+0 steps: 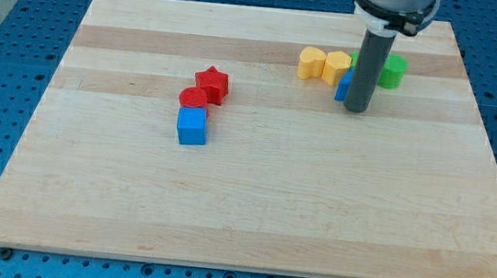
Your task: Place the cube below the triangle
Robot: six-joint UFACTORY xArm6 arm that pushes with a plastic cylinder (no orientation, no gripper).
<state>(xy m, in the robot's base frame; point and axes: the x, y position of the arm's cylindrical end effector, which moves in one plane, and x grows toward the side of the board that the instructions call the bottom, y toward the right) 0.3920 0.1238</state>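
A blue cube lies left of the board's middle, touching a red round block just above it. A red star sits at that block's upper right. My tip is at the view's upper right, far from the cube. A blue block, perhaps the triangle, is mostly hidden behind the rod on its left side. Two yellow blocks, a heart shape and a pentagon-like one, sit just left of the rod. A green block sits right of it.
The wooden board lies on a blue perforated table. The rod's wide grey mount hangs over the board's top right.
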